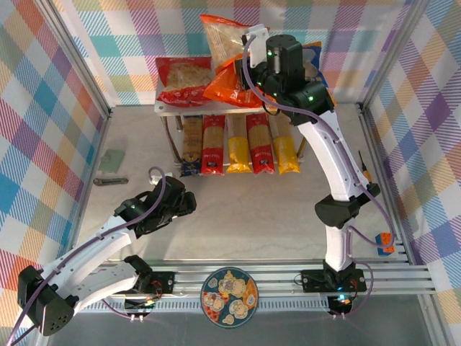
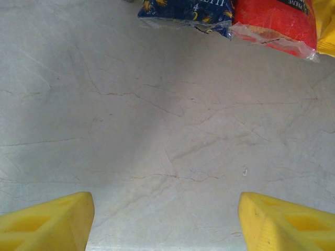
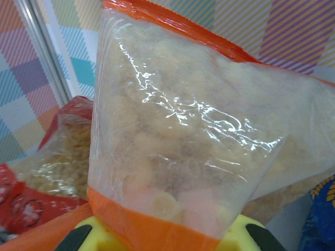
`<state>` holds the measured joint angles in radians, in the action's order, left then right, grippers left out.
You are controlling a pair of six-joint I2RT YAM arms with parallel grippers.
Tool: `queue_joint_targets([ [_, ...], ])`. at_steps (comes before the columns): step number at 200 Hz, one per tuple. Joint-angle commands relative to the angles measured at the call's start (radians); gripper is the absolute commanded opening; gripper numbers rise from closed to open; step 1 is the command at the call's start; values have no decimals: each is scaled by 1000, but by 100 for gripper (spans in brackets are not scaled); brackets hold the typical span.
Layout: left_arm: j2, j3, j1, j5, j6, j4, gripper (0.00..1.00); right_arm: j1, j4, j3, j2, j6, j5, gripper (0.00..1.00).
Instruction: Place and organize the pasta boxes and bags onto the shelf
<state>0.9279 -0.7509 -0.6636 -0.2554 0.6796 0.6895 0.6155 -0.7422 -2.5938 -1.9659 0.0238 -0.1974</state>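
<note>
Orange bag (image 3: 183, 130) above shelf (image 1: 173, 110) edge, bare tabletop (image 2: 157, 130) before left jaws

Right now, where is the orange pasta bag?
In the top view, the orange bag is at the back over the shelf, held up by the right gripper, with the red bag just to its left.

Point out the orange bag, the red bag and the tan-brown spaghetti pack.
orange bag (image 3: 178, 130), right wrist view, clear middle panel.
red bag (image 1: 184, 79), top external view, centre.
tan-brown pack (image 1: 192, 140), top external view, mid-length.
</note>
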Motion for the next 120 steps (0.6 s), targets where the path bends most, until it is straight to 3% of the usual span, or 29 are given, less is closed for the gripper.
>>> queue_joint_targets([
  [1,-14,-15,10,-14,-14,25,73,-11,200,-64,15,38,-43,0],
  [120,-15,-7,19,-7,-15,23,73,-20,112,-64,-77,109,-120,0],
])
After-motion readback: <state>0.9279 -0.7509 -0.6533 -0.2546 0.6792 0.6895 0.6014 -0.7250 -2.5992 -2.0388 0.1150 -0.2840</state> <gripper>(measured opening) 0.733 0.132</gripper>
